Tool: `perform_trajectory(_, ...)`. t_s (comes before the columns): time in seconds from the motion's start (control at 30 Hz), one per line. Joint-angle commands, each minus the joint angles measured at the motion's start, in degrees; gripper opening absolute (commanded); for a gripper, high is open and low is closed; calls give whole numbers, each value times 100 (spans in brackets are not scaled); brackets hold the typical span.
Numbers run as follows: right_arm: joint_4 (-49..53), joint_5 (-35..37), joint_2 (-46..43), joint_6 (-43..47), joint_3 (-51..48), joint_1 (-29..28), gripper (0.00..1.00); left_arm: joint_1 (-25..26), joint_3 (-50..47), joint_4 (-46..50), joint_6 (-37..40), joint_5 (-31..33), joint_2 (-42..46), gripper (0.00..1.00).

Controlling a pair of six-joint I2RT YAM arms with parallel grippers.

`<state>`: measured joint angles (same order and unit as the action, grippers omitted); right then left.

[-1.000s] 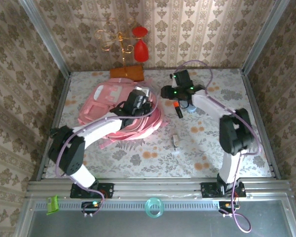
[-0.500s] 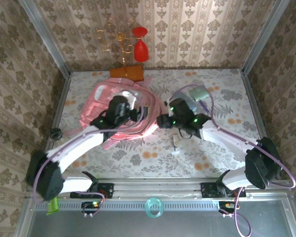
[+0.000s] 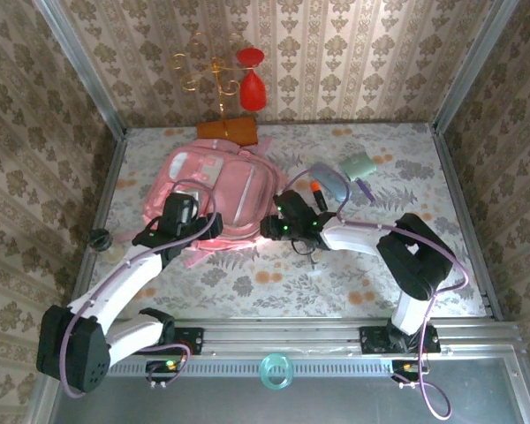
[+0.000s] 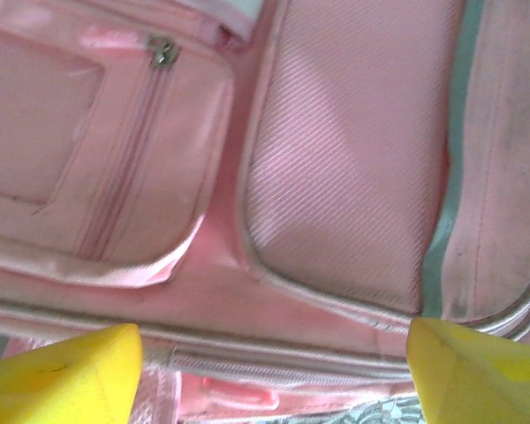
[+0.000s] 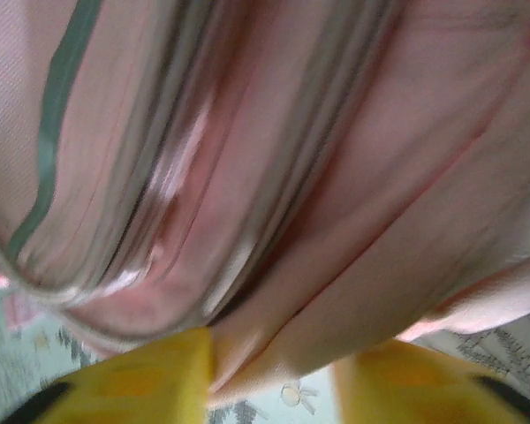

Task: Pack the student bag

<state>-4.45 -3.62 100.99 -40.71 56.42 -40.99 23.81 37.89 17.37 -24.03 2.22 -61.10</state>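
Outwardly, the student bag (image 3: 216,181) shows pink fabric and a zippered pocket (image 4: 97,150).

beige damask wallpaper (image 3: 380,53) is covering the walls, grey metal posts (image 3: 75,66) are framing the corners, and a floral cloth (image 3: 247,283) is lying over the bench (image 3: 424,265).

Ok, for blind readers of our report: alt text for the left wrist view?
Close up, a large soft pink fabric backpack: a zipped pocket at left, a ribbed panel at right. The left gripper shows yellow jaws wide open at the bottom corners.
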Motion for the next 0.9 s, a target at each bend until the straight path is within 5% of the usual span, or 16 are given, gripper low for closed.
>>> perform_trajectory(0.0, -504, 408, 123, -195, 145, 377, 22, -108, 197, 516, -129, -336, 173, 79)
perform_trajectory(0.1, -523, 268, 277, -21, 374, 715, 6, -157, 302, 791, 17, -593, 152, 79)
perform_trajectory(0.2, -273, 71, 422, 227, 768, 1011, 3, -159, 269, 784, 497, -844, 86, 79)
perform_trajectory(0.37, 23, -483, 408, 436, 1134, 1259, 20, 187, -154, -87, 1167, -761, 170, 77)
perform_trajectory(0.5, 255, -666, 171, 606, 1062, 1373, 37, 997, -680, -945, 2442, 319, 435, 77)
perform_trajectory(0.73, 37, -1182, 14, 452, 763, 1478, 40, 1609, -261, -331, 4514, 957, 308, 73)
perform_trajectory(0.87, -12, -1286, -9, 422, 710, 1534, 40, 1378, -368, -210, 5526, 1221, -21, 70)
